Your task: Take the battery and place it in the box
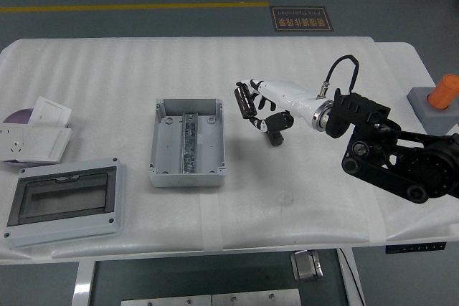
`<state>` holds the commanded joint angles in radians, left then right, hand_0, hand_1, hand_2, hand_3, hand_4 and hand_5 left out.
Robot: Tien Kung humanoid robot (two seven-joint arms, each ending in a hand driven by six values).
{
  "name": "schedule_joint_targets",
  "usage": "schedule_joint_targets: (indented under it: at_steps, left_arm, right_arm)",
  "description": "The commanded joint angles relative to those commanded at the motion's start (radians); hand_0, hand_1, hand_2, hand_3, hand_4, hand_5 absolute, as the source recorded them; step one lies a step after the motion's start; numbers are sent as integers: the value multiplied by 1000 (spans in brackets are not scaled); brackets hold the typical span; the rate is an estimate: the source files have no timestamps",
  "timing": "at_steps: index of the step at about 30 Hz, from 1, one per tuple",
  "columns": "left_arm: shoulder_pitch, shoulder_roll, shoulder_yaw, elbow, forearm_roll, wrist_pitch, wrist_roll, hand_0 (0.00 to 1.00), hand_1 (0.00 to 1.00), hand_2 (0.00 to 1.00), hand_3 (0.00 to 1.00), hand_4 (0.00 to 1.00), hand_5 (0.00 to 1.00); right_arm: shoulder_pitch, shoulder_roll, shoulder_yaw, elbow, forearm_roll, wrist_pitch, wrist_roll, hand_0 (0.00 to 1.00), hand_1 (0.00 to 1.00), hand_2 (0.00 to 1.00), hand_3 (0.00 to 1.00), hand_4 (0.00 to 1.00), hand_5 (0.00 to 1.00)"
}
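Nearest the table's front edge, at the left, lay a grey rectangular enclosure cover with a dark transparent window (64,203), flat on the white padded table (287,206). Beyond it, toward the middle, sat the open grey plastic junction box (187,142), its cavity facing up and a strip of metal terminals running along its centre line; no battery lay inside it.

From the right edge the black jointed right arm (401,166) reached inward over the table, ending in the white-and-black five-fingered right hand (269,107). Its fingers (276,121) were curled and closed around a black cylindrical battery (247,99), pinned at the hand's leftward tip and tilted slightly off vertical. The held battery was raised off the table, just to the right of the box's far right corner and not yet above its cavity. A second dark cylindrical battery (275,139) showed under the hand; whether it touched the fingers could not be told.

At the far left edge lay white flat wall-socket plates (32,137) stacked partly over a purple disc (18,116). At the far right, a grey block carrying an orange cylinder (439,98) stood beside the padded sheet. Beyond the table, the grey floor bore a yellow line (136,7) and a dark rectangular floor sign (301,18).
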<state>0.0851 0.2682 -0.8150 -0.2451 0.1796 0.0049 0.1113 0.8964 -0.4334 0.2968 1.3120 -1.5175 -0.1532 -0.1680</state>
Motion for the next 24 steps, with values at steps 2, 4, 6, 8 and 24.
schedule_joint_targets:
  at_steps: [2,4,6,8,24]
  left_arm:
    - [3,0,7,3,-7,-4,2,624,665,607,617,671,320]
    - [6,-1,13,6,-15,-7,4,624,665,604,613,669,324]
    - [9,-2,18,9,-23,-10,6,624,665,604,613,669,324]
    - [12,-2,21,11,-28,-12,7,624,665,604,613,669,324]
    - [14,-4,24,12,-41,-14,10,624,666,601,610,663,319]
  right_arm:
    - [0,27,-1,-4,-6,-20,-6,442,580,713,748,447,142]
    - [0,48,-4,-8,-7,-39,-7,549,581,796,873,658,251]
    - [-2,68,-11,-12,-7,-59,-7,549,581,796,873,658,251]
    - [-5,82,-19,-13,-6,-70,-9,549,581,796,873,658,251]
    - [-35,112,-55,-9,13,-94,-2,939,587,904,942,771,329]
